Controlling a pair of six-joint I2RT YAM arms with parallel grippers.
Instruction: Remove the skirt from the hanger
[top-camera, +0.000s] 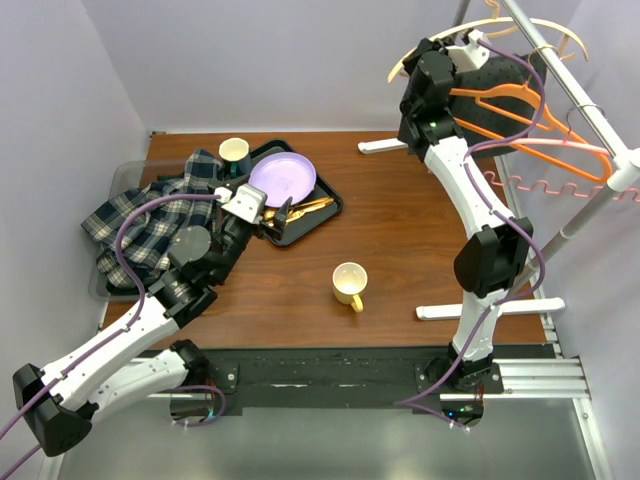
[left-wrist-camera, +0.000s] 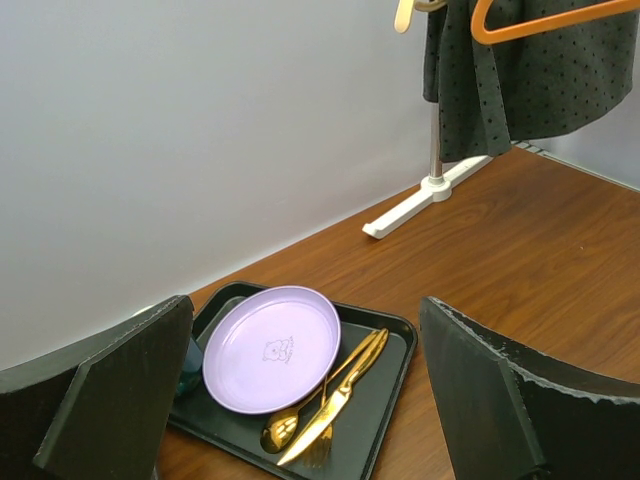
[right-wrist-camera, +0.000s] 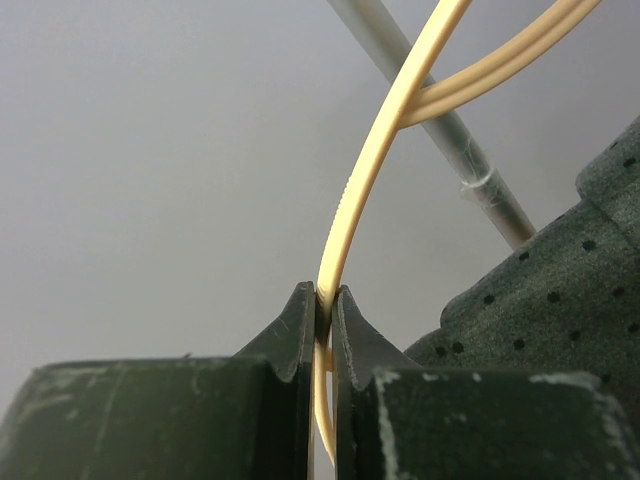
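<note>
Right arm stretched to the upper right; right gripper (right-wrist-camera: 325, 300) pinched shut on the cream hanger (right-wrist-camera: 372, 165), dotted skirt (right-wrist-camera: 560, 300) just beside; left gripper (left-wrist-camera: 305, 340) spread wide, held well up by the tray (left-wrist-camera: 398, 338).

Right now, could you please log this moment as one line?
right gripper: shut on cream hanger | left gripper: open, near tray | dotted skirt: hanging

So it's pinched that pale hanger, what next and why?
Probably lift the cream hanger off the rail: the right gripper is shut on it, the dotted skirt hangs beside it, and the left gripper is open by the tray.
</note>
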